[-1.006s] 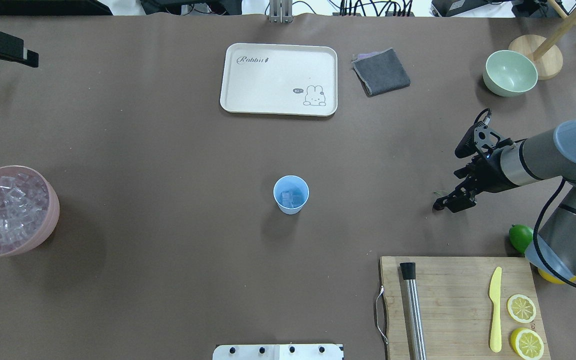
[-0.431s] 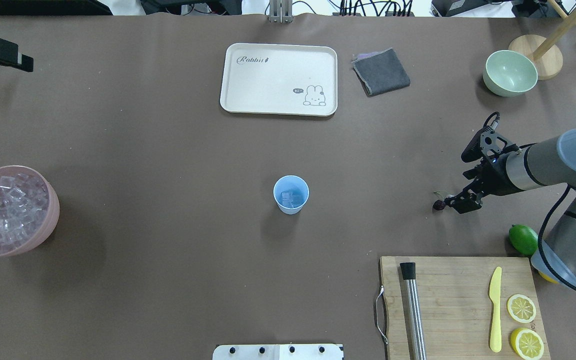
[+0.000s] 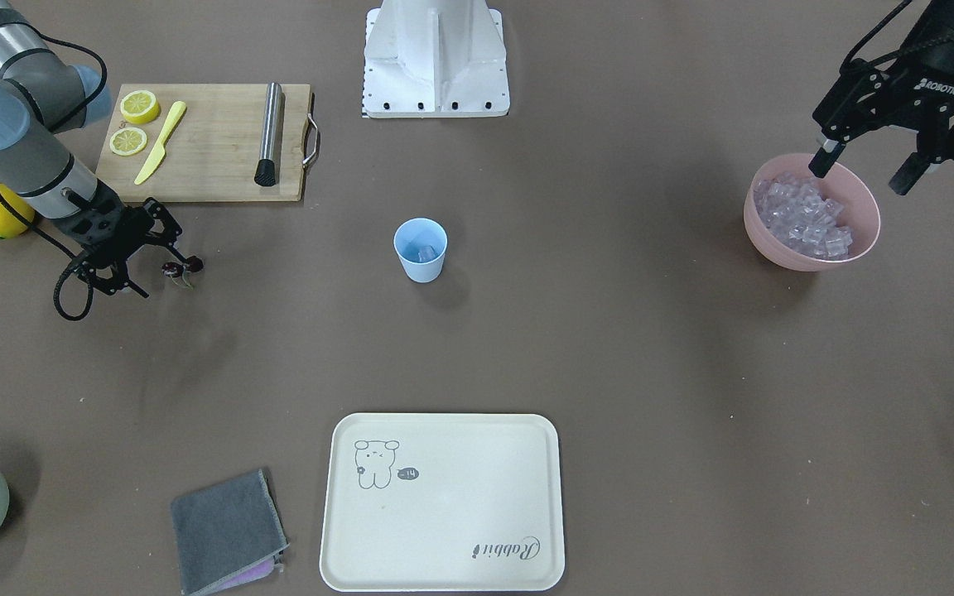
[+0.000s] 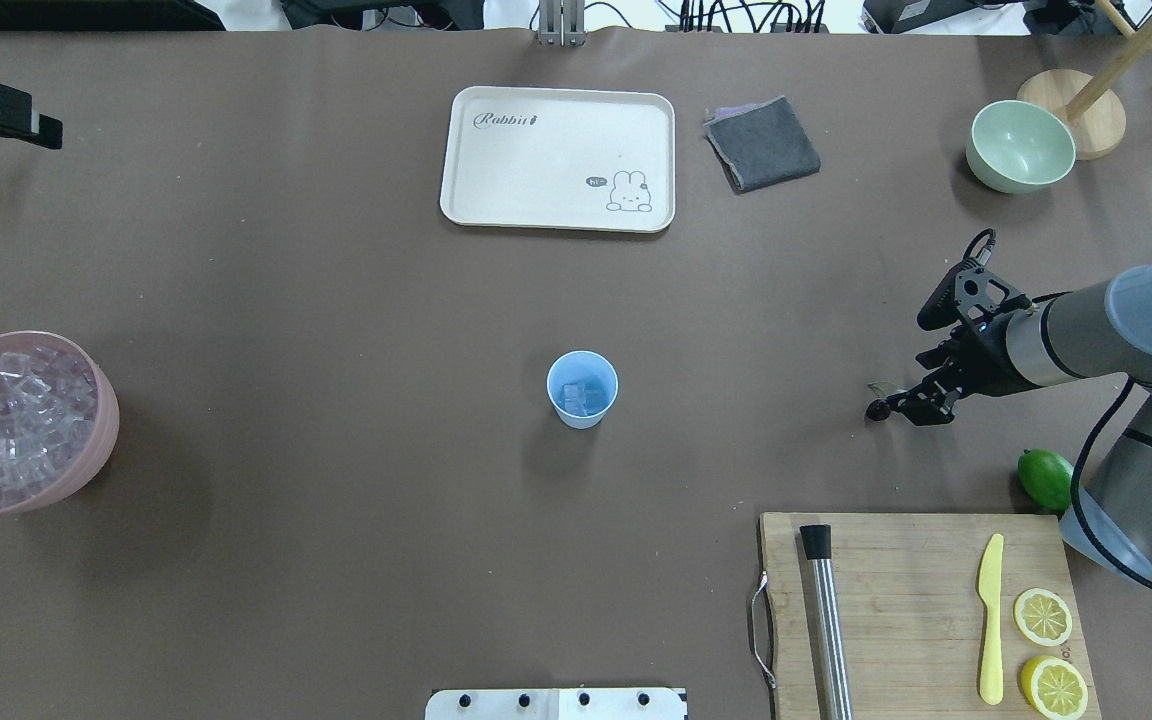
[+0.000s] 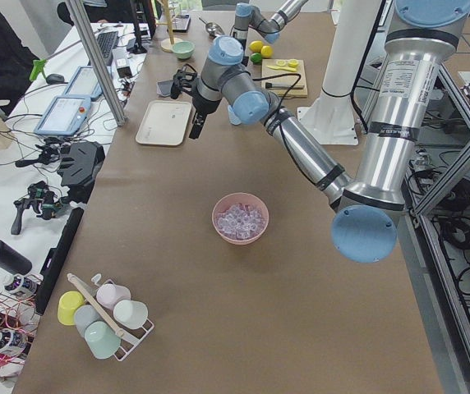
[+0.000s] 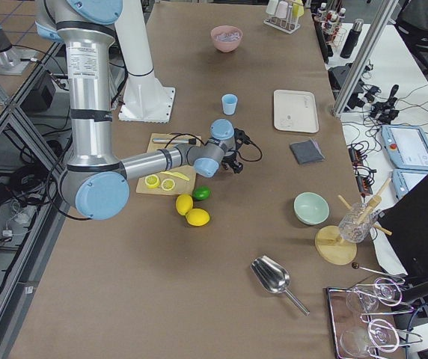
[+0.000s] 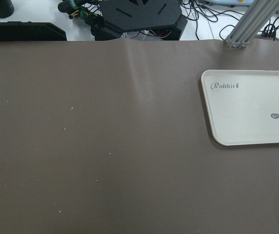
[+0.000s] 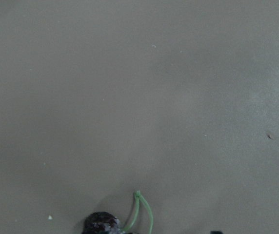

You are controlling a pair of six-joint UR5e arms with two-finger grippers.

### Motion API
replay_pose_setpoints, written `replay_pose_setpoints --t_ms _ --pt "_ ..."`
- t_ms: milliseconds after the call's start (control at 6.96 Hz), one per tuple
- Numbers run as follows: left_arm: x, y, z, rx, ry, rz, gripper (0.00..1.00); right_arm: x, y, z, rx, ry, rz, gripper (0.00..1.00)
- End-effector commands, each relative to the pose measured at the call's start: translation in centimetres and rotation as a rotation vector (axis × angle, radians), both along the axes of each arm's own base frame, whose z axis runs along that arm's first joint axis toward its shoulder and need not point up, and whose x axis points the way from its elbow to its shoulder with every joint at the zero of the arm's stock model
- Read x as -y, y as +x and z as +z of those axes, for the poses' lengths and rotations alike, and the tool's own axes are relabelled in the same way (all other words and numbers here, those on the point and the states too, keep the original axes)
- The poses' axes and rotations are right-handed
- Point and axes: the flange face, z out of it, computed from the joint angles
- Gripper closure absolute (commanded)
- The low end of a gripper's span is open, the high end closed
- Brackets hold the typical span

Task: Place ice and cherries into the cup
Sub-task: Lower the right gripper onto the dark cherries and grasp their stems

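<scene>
The light blue cup (image 4: 582, 388) stands mid-table and holds a few ice cubes (image 4: 576, 397); it also shows in the front view (image 3: 420, 248). The dark cherries (image 4: 876, 408) are at the tip of my right gripper (image 4: 898, 404), well to the right of the cup. In the right wrist view a cherry (image 8: 103, 224) and its green stem sit at the bottom edge, just over the table. The right gripper is still mostly open and closing. My left gripper (image 3: 860, 175) is open and empty, high over the pink bowl's side of the table.
A pink bowl (image 4: 86, 470) of ice is at the left edge. A cream tray (image 4: 556, 160), a grey cloth (image 4: 762, 143) and a pale green bowl (image 4: 1021, 145) are at the back. A cutting board (image 4: 906, 600) with muddler, knife and lemon slices, and a lime (image 4: 1046, 478), are near right.
My right wrist has tilted and shifted slightly, and the cherries stayed in place. The left arm has stayed nearly still.
</scene>
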Motion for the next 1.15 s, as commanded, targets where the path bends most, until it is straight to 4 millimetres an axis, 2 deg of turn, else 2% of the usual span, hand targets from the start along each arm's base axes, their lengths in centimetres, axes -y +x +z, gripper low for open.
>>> replay_pose_setpoints --t_ms 0,431,718,862,1006 --pt "-0.1 -0.1 0.2 0.001 -0.005 0.0 0.02 -0.1 -0.1 0.0 0.001 -0.003 -0.002 0.51" --pt "-0.1 -0.1 0.5 0.003 -0.011 0.0 0.02 -0.1 -0.3 -0.2 0.006 -0.016 0.007 0.87" --pt "-0.2 -0.1 0.4 0.003 -0.009 0.0 0.02 -0.1 -0.2 -0.6 0.011 -0.011 0.007 0.93" --pt "-0.3 -0.1 0.3 0.001 -0.007 0.001 0.02 -0.3 -0.1 -0.8 0.018 -0.012 0.001 1.0" --pt "-0.2 -0.1 0.4 0.002 -0.01 0.001 0.02 -0.4 0.0 -2.0 0.035 -0.002 -0.002 1.0"
